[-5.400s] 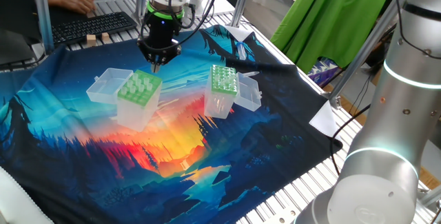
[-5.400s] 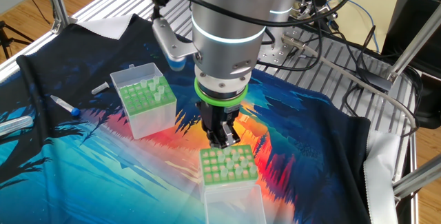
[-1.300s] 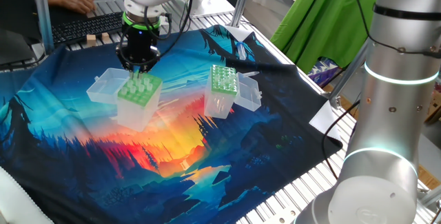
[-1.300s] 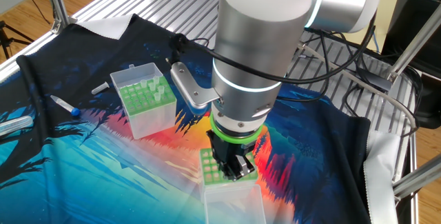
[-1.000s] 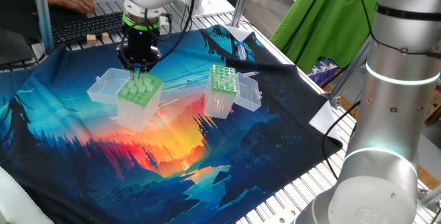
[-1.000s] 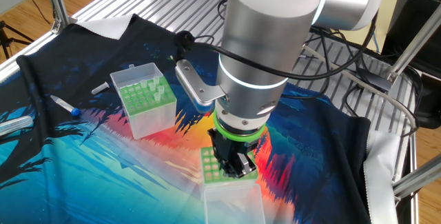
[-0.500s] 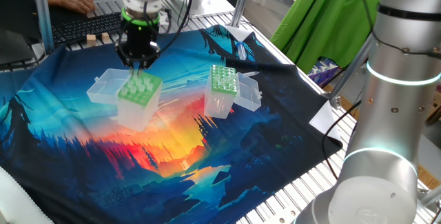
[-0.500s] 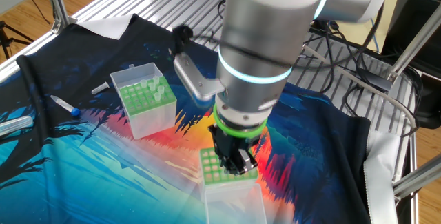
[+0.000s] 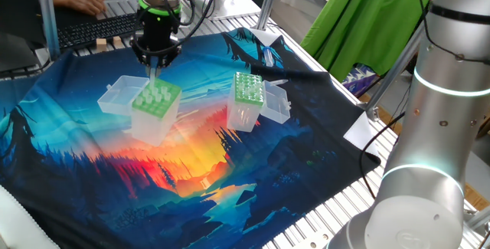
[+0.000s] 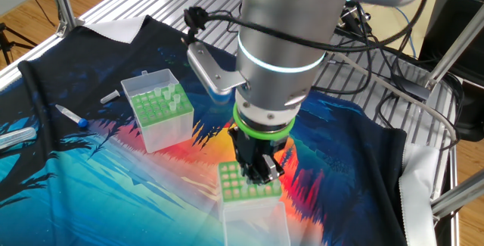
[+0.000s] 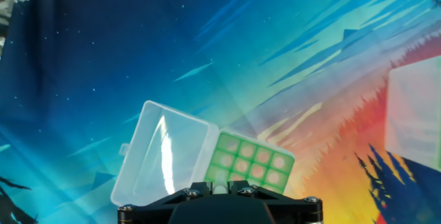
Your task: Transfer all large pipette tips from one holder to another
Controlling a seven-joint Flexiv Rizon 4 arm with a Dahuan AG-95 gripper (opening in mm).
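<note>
Light-green plate with wide holes tops the clear holder (image 9: 155,99), which sits on the printed cloth (image 9: 191,180) with its hinged lid (image 11: 160,156) flung flat open beside it. Since a second ago the gripper (image 9: 155,63) has moved mainly sideways and risen only slightly: its fingertips now hang clear above the plate, pointing straight down. A slim whitish pipette tip (image 9: 153,71) hangs below the fingers, still partly in its hole in the box, pinched between the narrowly set jaws. In the other fixed view the gripper (image 10: 259,172) reaches further over the holder (image 10: 248,182) than before, and less of the green plate shows beneath it. The boxes themselves have not shifted. The second, narrower box (image 9: 247,99) with the darker, finely dotted top stands well apart to the right on the cloth, its lid also open. From the hand view the wide-holed plate (image 11: 249,163) lies directly below the fingers. No brand, label or readable writing shows on either box or on the arm.
</note>
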